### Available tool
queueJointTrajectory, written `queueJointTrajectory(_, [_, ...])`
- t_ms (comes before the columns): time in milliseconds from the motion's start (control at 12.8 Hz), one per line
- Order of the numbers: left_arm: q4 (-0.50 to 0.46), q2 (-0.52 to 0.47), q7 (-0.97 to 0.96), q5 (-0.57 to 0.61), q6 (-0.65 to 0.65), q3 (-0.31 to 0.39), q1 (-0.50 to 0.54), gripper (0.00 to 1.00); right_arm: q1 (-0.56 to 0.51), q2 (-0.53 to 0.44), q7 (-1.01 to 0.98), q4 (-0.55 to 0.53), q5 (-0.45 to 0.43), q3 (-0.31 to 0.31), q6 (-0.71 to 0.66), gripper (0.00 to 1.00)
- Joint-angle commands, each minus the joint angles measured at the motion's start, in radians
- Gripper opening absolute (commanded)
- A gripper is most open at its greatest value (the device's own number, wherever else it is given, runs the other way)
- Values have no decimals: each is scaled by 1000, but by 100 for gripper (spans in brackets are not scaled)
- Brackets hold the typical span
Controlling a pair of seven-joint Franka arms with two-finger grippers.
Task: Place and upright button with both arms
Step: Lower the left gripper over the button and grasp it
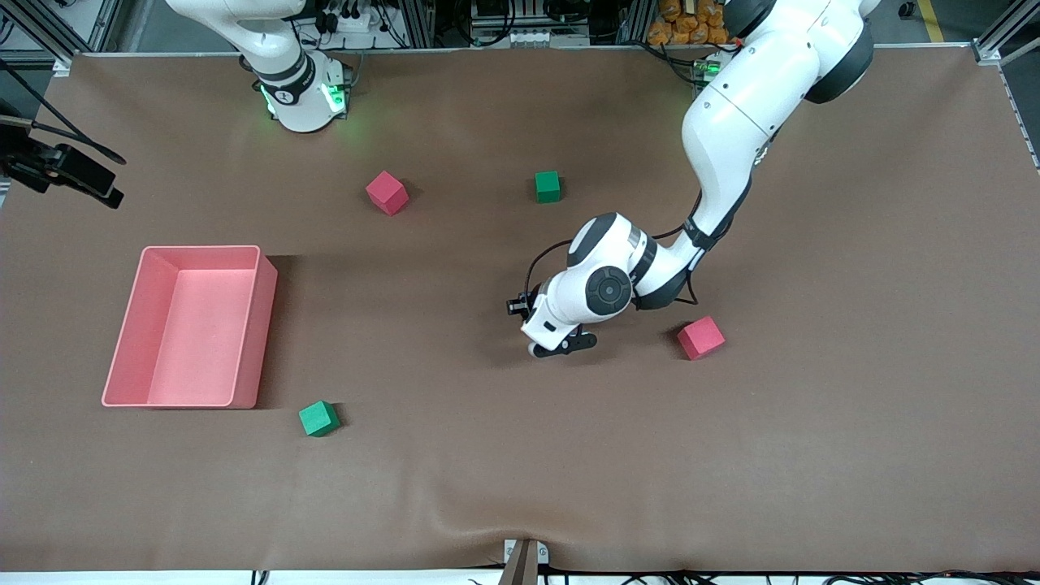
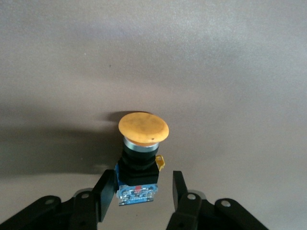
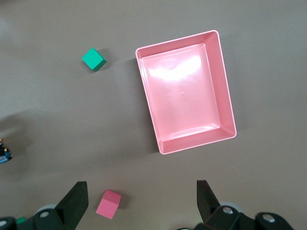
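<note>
The button (image 2: 140, 158) has a round orange cap, a black body and a blue base. It seems to lie on its side on the brown table, cap pointing away from my left gripper (image 2: 143, 182). The left gripper's black fingers (image 2: 106, 191) stand on either side of the base. One finger is against it and the other is a small gap away. In the front view the left gripper (image 1: 562, 344) is low at the table's middle and its hand hides the button. My right gripper (image 3: 141, 189) hangs open high above the table with nothing in it.
A pink bin (image 1: 253, 325) (image 3: 225, 91) stands toward the right arm's end. Pink cubes (image 1: 387, 192) (image 1: 700, 337) and green cubes (image 1: 548, 186) (image 1: 318, 418) are scattered about. One pink cube (image 3: 108, 203) and one green cube (image 3: 93, 59) show beneath the right gripper.
</note>
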Motion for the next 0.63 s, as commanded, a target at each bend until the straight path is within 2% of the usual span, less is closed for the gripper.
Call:
queueJointTrajectory(0, [20,12,2,-6,4,7,-19,50,-26,-9,-14,-2,8,11,-10,100])
queueJointTrajectory(549, [17,21,2,-8,4,9,-33,39,-29,-9,-12,-3,13,11,-23,100])
